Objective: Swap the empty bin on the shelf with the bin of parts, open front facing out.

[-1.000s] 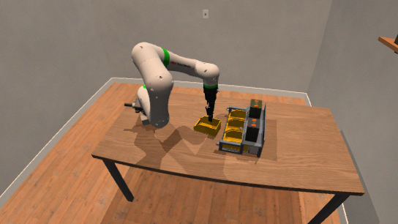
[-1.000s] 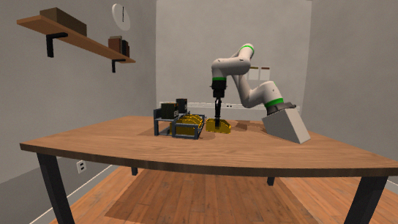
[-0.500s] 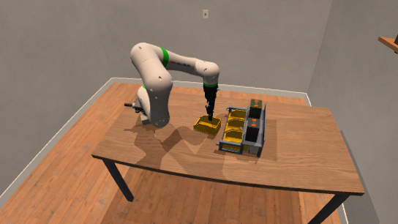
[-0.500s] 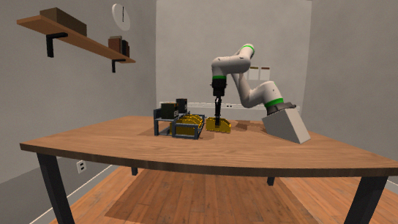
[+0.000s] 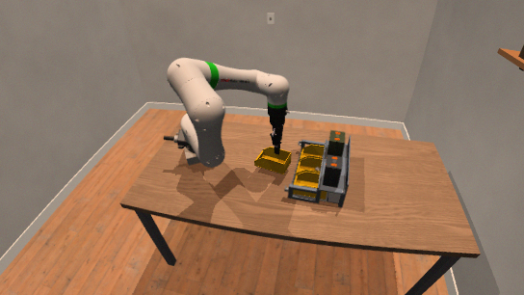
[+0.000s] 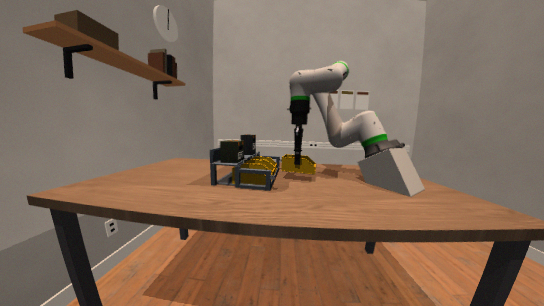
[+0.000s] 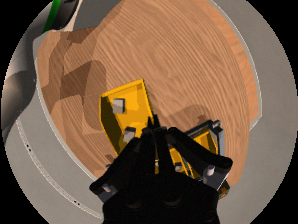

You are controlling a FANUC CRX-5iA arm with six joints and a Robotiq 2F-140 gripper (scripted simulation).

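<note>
A yellow open bin (image 5: 274, 160) is held just above the table just left of the small grey shelf rack (image 5: 322, 174). In the wrist view this bin (image 7: 127, 119) shows small grey parts inside. My gripper (image 5: 276, 150) points straight down with its fingers closed over the bin's side wall (image 7: 156, 125). It also shows in the exterior view (image 6: 298, 161) at the bin (image 6: 299, 164). The bin is lifted off the table. Three yellow bins (image 5: 308, 166) sit side by side on the rack's lower level. I cannot tell which one is empty.
Two dark boxes (image 5: 334, 154) with orange parts stand on the rack's upper board. The robot base (image 6: 392, 170) is at the table's back. A wall shelf (image 6: 100, 52) hangs well above the table.
</note>
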